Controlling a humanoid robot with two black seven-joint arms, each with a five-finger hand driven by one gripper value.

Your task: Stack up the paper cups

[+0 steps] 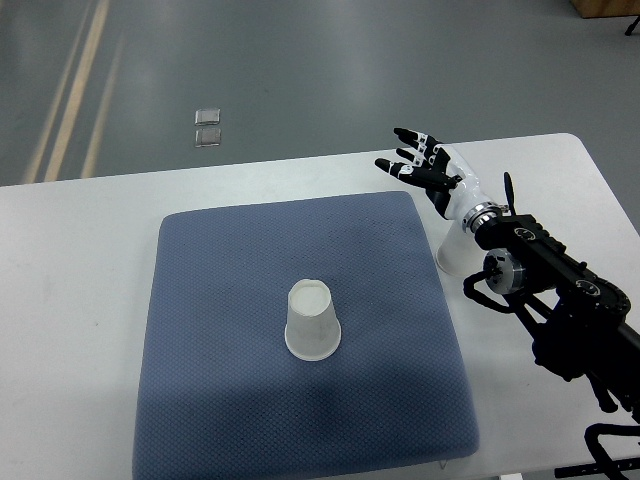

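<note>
Centrally on pad [200, 300]: inverted cup [313, 322], light, crushable; best gripped gently mid-wall. Right hand [428, 168], upper right, spread, empty.

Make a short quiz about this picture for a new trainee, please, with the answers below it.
1. True or false: the paper cup on the blue mat stands upside down.
2. Where is the second cup? A) stacked on the first B) at the mat's right edge, partly hidden under the right arm C) on the floor
3. What does the right hand hold?

Key: 1. True, its wide rim rests on the mat. 2. B. 3. Nothing; its fingers are spread above the white table.
</note>
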